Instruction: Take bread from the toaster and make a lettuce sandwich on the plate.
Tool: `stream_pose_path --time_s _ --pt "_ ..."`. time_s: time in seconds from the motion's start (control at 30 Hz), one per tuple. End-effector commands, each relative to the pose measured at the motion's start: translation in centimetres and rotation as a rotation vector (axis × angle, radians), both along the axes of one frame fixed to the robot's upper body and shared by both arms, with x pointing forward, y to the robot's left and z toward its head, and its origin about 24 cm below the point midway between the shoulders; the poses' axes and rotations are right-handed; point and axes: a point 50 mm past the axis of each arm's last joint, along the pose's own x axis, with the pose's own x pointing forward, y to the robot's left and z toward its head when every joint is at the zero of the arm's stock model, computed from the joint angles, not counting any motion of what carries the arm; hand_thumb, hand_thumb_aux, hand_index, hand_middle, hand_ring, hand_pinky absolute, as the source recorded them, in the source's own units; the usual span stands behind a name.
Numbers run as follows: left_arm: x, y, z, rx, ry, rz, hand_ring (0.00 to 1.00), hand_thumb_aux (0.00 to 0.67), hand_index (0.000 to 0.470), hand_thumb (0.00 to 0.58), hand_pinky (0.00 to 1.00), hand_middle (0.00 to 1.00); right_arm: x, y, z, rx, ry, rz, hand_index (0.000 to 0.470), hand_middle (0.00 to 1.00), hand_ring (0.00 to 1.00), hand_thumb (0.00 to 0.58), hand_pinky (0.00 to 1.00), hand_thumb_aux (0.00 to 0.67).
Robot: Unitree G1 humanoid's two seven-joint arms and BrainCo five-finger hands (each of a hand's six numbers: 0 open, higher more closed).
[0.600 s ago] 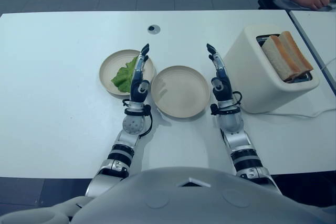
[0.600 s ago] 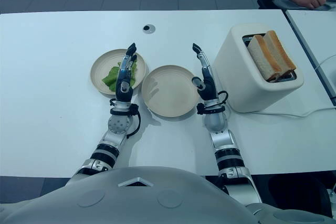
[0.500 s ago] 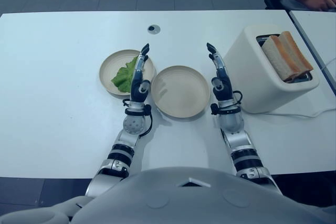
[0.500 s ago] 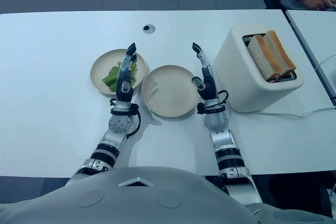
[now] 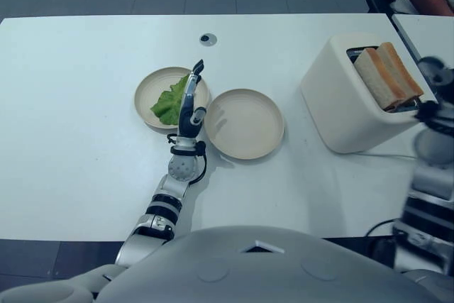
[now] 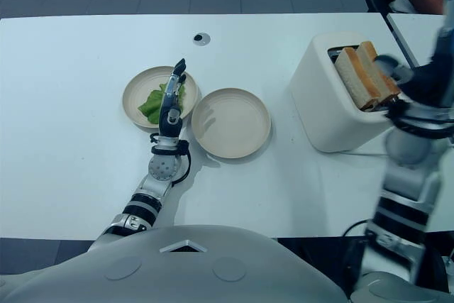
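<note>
Fetching the bread looks to be the step in hand: the right hand (image 6: 417, 84) hangs at the far right side of the toaster (image 5: 340, 104), level with its top and close to the bread (image 5: 387, 76), though it is too smeared to say whether it is open or closed, or whether it touches a slice at all. Nothing is made yet; the plate (image 5: 245, 124) in the middle of the table (image 5: 71, 140) is bare, and the lettuce (image 5: 169, 103) lies on the smaller plate (image 5: 145, 90) just to its left.

Two slices stand on edge in the slot, side by side with a gap between them, upper halves well proud of the toaster and leaning a little to the right. Their long axis follows the slot, running from far-left to near-right across the top (so the broad faces look left and right, not toward the robot). My guess is the next move calls for a pinch across those broad faces on the outer slice, then a lift straight up along the slot, since a sideways tug could drag the toaster.

The left hand (image 5: 189, 104) stands open and empty, fingers straight and pointing away, between the two plates by the lettuce
</note>
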Motion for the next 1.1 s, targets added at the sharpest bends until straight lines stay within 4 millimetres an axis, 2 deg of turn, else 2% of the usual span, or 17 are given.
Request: stream_pose_path --time_s 0.03,0.13,0.23,0.3,0.47,0.5,0.53,0.57,0.6,0.67,0.73,0.8,0.83,0.87,0.9,1.03,1.1 --pt "-0.5 -0.3 -0.6 0.012 0.023 -0.031 0.0 0.0 0.0 0.0 0.0 0.0 -1.4 -3.3 -4.7 0.048 0.298 -0.193 0.0 0.0 0.0 0.0 0.0 0.0" --pt "-0.6 -0.4 -0.5 0.019 0.012 -0.053 0.0 0.0 0.0 0.0 0.0 0.0 -1.2 -3.3 -7.6 0.074 0.444 -0.201 0.0 0.0 0.0 0.0 0.0 0.0" --pt "-0.6 -0.3 -0.4 0.023 0.003 -0.059 0.0 0.0 0.0 0.0 0.0 0.0 -1.0 -3.5 -9.1 0.064 0.524 -0.216 0.0 0.0 0.0 0.0 0.0 0.0" --pt "-0.6 -0.1 -0.3 0.022 0.001 -0.055 0.0 0.0 0.0 0.0 0.0 0.0 -0.6 -3.2 -9.5 0.038 0.552 -0.207 0.0 0.0 0.0 0.0 0.0 0.0" --pt "-0.5 0.1 -0.3 0.023 -0.002 -0.049 0.0 0.0 0.0 0.0 0.0 0.0 1.0 -1.7 -8.7 -0.045 0.539 -0.153 0.0 0.0 0.0 0.0 0.0 0.0" --pt "-0.5 0.1 -0.3 0.023 -0.002 -0.052 0.0 0.0 0.0 0.0 0.0 0.0 1.1 -1.6 -8.6 -0.053 0.538 -0.148 0.026 0.0 0.0 0.062 0.0 0.037" --pt "-0.5 0.1 -0.3 0.024 -0.003 -0.054 0.0 0.0 0.0 0.0 0.0 0.0 1.2 -1.4 -8.5 -0.063 0.534 -0.142 0.068 0.01 0.01 0.156 0.01 0.097" --pt "-0.5 0.1 -0.3 0.025 -0.004 -0.057 0.0 0.0 0.0 0.0 0.0 0.0 1.2 -1.2 -8.3 -0.072 0.527 -0.132 0.317 0.25 0.25 0.519 0.25 0.452" --pt "-0.5 0.0 -0.3 0.025 -0.004 -0.061 0.0 0.0 0.0 0.0 0.0 0.0 1.2 -0.9 -8.0 -0.08 0.517 -0.12 0.404 0.49 0.49 0.568 0.49 0.575" --pt "-0.5 0.0 -0.3 0.024 -0.005 -0.068 0.0 0.0 0.0 0.0 0.0 0.0 1.0 -0.4 -7.4 -0.092 0.504 -0.101 0.398 0.5 0.5 0.566 0.5 0.568" --pt "-0.6 -0.1 -0.3 0.024 -0.006 -0.073 0.0 0.0 0.0 0.0 0.0 0.0 1.0 -0.2 -7.3 -0.107 0.512 -0.092 0.455 0.5 0.5 0.579 0.5 0.649" --pt "-0.7 -0.2 -0.2 0.023 -0.009 -0.077 0.0 0.0 0.0 0.0 0.0 0.0 1.0 -0.1 -7.4 -0.112 0.527 -0.086 0.47 0.49 0.49 0.58 0.49 0.67" --pt "-0.7 -0.3 -0.2 0.022 -0.011 -0.081 0.0 0.0 0.0 0.0 0.0 0.0 1.0 -0.1 -7.3 -0.113 0.525 -0.083 0.47 0.56 0.56 0.58 0.56 0.67" --pt "-0.8 -0.4 -0.1 0.022 -0.013 -0.084 0.0 0.0 0.0 0.0 0.0 0.0 1.1 0.0 -7.1 -0.112 0.501 -0.081 0.47 0.89 0.89 0.58 0.89 0.67" --pt "-0.8 -0.4 -0.1 0.022 -0.014 -0.086 0.0 0.0 0.0 0.0 0.0 0.0 1.2 0.1 -6.7 -0.111 0.468 -0.08 0.47 1.0 1.0 0.58 1.0 0.67" --pt "-0.8 -0.4 -0.1 0.019 -0.017 -0.083 0.0 0.0 0.0 0.0 0.0 0.0 1.0 0.8 -3.3 -0.108 0.152 -0.087 0.47 1.0 1.0 0.58 1.0 0.67" --pt "-0.8 -0.3 -0.1 0.015 -0.023 -0.069 0.0 0.0 0.0 0.0 0.0 0.0 0.2 2.4 -1.1 -0.128 -0.088 -0.043 0.47 1.0 1.0 0.58 1.0 0.67"
